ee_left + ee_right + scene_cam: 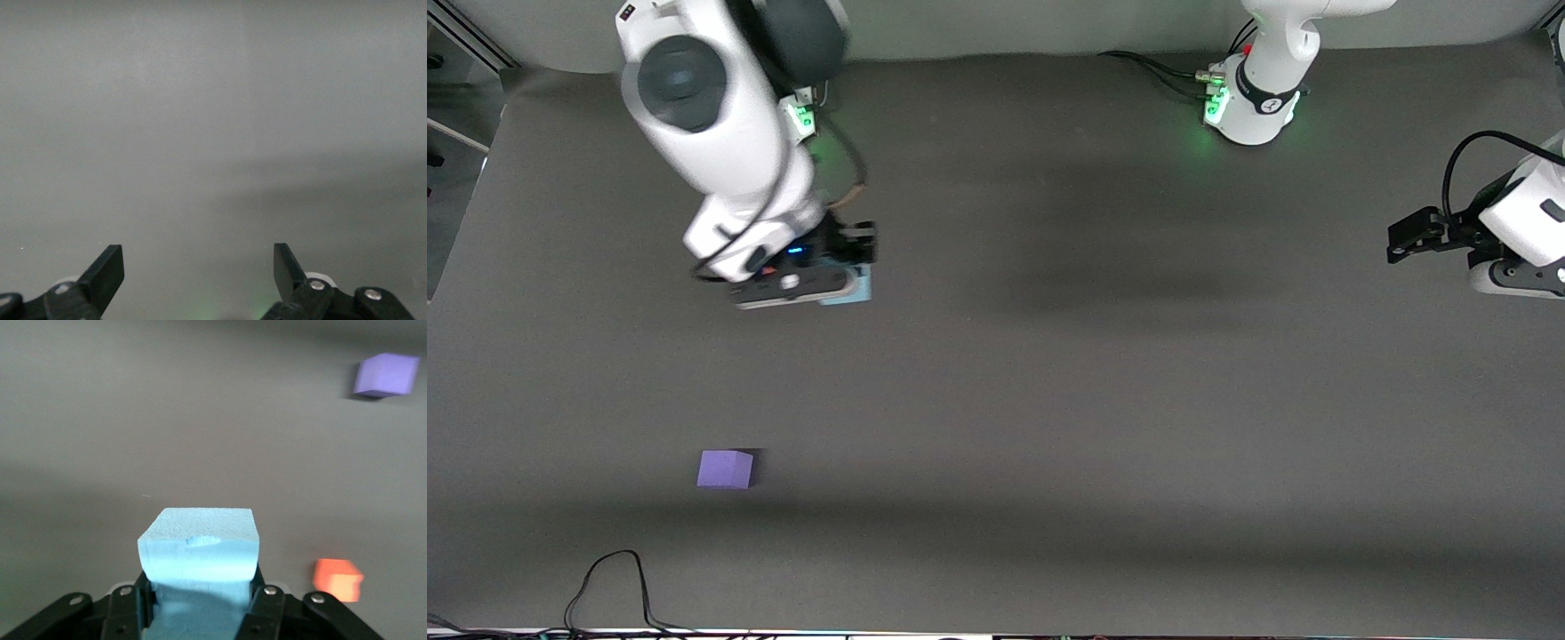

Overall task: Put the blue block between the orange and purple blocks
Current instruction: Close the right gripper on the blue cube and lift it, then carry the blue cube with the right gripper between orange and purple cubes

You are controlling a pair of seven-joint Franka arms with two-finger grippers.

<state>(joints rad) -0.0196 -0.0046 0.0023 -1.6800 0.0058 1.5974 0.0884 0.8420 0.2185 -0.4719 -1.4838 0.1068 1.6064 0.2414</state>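
A dark grey matte table (1103, 391) fills the scene, crossed by broad soft bands of shadow under even overhead light. Along its farthest edge runs a pale grey wall (996, 27), with a metal-framed fixture (458, 98) at the corner toward the right arm's end of the table. A thin black cable (609, 582) loops across the edge nearest the front camera, and green indicator light glows on the tabletop (1232, 133) near the farthest edge.

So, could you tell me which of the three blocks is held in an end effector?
The blue block, clamped in the right end effector; the purple block and orange block lie free.
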